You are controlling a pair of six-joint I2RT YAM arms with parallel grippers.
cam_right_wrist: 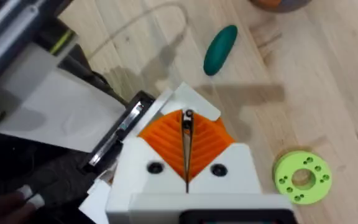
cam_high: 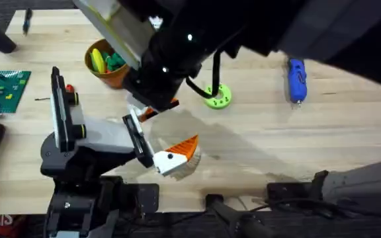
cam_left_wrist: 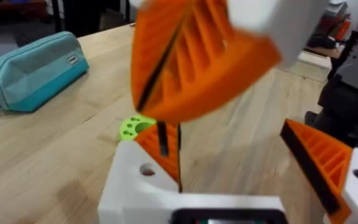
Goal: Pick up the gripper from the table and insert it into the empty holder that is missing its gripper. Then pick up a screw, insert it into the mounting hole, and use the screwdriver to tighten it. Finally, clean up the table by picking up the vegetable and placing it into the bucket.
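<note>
My left gripper (cam_high: pixel 174 129) (cam_left_wrist: pixel 222 134) lies low over the table (cam_high: pixel 276 145) and is open, with an orange ribbed finger (cam_left_wrist: pixel 319 162) on a white block at each side. The finger (cam_left_wrist: pixel 166 152) nearer the green disc sits on the holder (cam_right_wrist: pixel 120 127), whose white block shows a round mounting hole (cam_left_wrist: pixel 146 169). My right gripper (cam_high: pixel 149 109) (cam_right_wrist: pixel 187 124) hangs just above that finger, shut on a thin dark screw (cam_left_wrist: pixel 162 140) that points down. The green vegetable (cam_right_wrist: pixel 220 48) lies on the wood beyond. The blue screwdriver (cam_high: pixel 297 79) rests at the far right. The orange bucket (cam_high: pixel 108 73) holds yellow and green pieces.
A lime-green disc with holes (cam_high: pixel 217 96) (cam_right_wrist: pixel 302 178) lies just past the grippers. A teal pouch (cam_left_wrist: pixel 33 71) sits farther off. A green brick plate (cam_high: pixel 2 89) is at the left edge. The right arm (cam_high: pixel 256 26) crosses dark and large over the table's far middle.
</note>
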